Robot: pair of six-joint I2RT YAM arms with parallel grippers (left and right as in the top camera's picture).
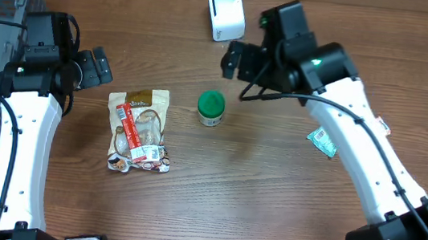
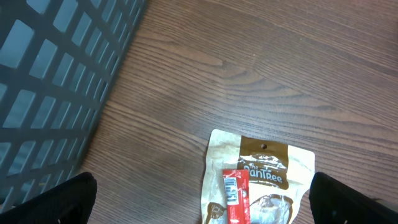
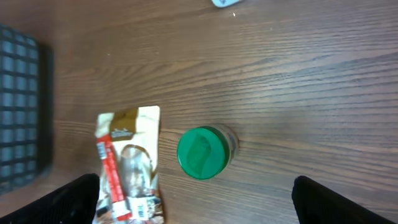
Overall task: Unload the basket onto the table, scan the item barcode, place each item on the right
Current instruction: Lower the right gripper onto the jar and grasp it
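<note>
Green-lidded jar (image 1: 210, 108) stands untouched mid-counter (image 1: 270, 191), near the white scanner (image 1: 225, 13) at the far edge. Left end effector (image 1: 97, 68) and right end effector (image 1: 237, 60) gape open, empty; grasping and scanning apparently remain.

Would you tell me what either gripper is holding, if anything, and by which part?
Nothing is held; the left gripper and the right gripper are both open and empty.

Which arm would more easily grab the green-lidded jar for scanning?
Probably the right. The open right gripper hangs just beyond the green-lidded jar, which is framed in its wrist view, and the white scanner is close by. The left gripper faces the snack pouch instead.
</note>
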